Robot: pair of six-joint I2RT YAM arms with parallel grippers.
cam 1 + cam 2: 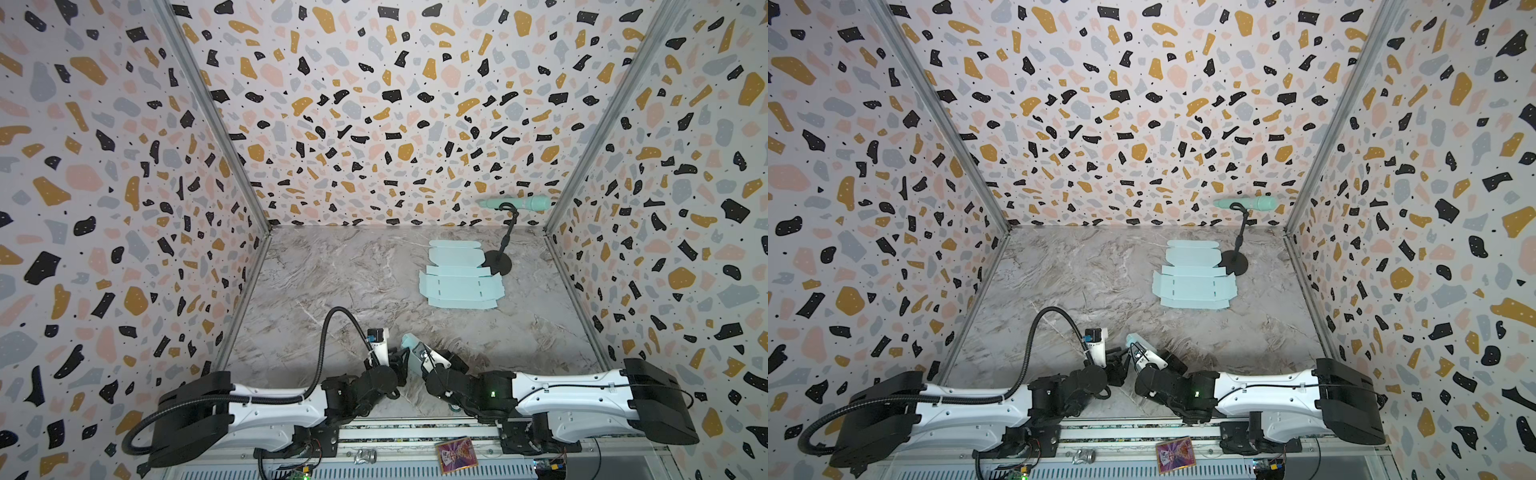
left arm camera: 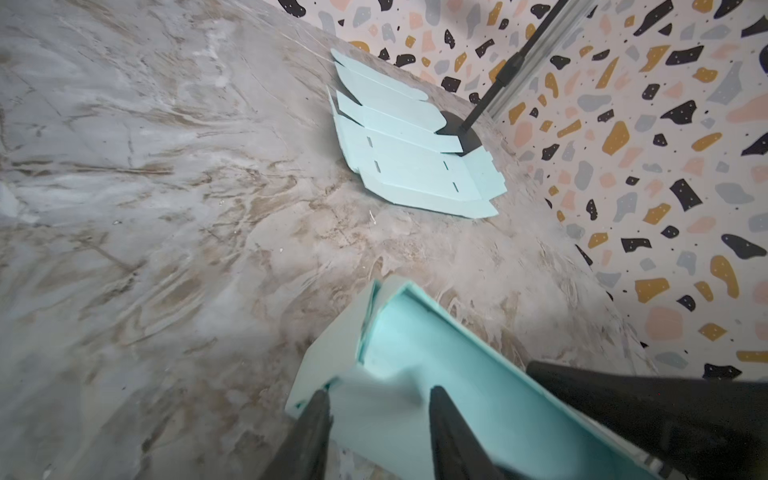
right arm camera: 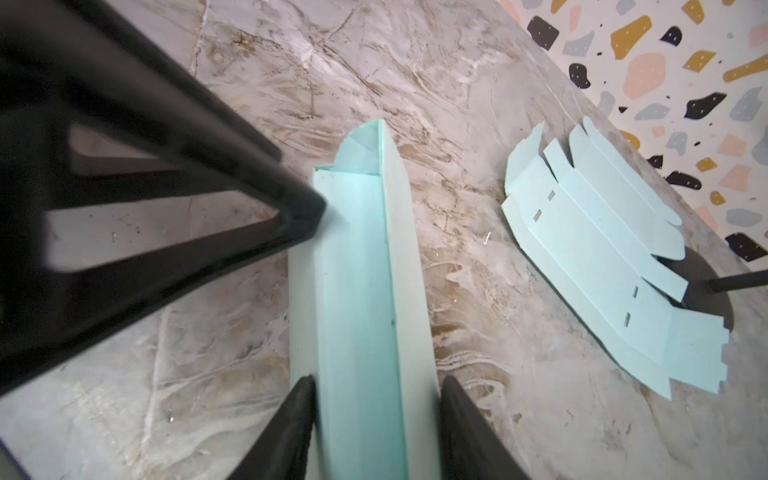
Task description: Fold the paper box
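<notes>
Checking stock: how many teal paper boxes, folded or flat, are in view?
2: a folded box in the right gripper, a flat blank by the stand; others may lie beneath.

The table (image 1: 332,282) looks like gray and brown stone, with pale swirls all over it. Flat blue paper (image 1: 459,276) lies on it, far back and to the right. The paper is cut in a box shape with flaps and small slits, and it is not folded. A black stand (image 1: 498,262) with a round foot stands just beside it. One edge of the paper lies over that foot. A few tiny white bits (image 2: 371,216) lie near the paper.
</notes>
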